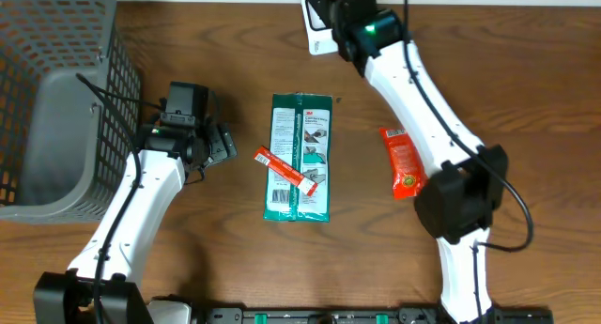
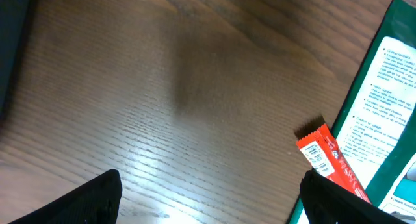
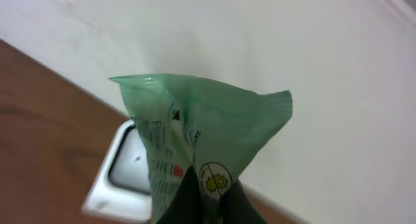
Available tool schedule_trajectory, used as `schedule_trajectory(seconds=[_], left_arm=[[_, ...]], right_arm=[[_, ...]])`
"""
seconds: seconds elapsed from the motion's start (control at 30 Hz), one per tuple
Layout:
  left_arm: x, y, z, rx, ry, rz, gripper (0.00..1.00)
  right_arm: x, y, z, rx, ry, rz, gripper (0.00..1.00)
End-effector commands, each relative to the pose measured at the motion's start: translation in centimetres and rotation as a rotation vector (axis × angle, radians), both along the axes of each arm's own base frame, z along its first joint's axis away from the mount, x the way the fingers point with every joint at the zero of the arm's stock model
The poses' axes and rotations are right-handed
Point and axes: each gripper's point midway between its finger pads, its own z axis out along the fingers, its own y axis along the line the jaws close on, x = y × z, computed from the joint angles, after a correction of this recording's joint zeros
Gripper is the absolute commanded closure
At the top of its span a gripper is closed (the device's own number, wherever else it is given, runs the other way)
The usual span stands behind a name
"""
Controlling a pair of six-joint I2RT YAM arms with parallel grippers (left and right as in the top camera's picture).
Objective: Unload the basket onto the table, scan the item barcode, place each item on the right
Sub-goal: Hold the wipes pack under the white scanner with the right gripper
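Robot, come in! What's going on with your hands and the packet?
Left fingers open over the table. Right fingers shut on green packet, by the white scanner. Nothing blocking.

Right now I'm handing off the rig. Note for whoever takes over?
Grip: left pincer open and empty, over the table by the red bar. The right pincer is shut on a green packet.
Where: packet is held up at the scanner.
Done: packet picked up and presented; can't tell whether it read.
Left: red bar, 3M pack under it, and pouch lie on the table.
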Motion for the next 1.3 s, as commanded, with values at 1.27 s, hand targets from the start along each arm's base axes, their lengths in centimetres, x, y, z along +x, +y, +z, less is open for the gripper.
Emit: schedule_trajectory(seconds=[1.27], left_arm=[[0.3,0.2,0.2,0.005,-0.005,0.011,0.12]], right_arm=[[5.7,4.0,-14.5,-0.208,-0.153,-0.06,0.99]])
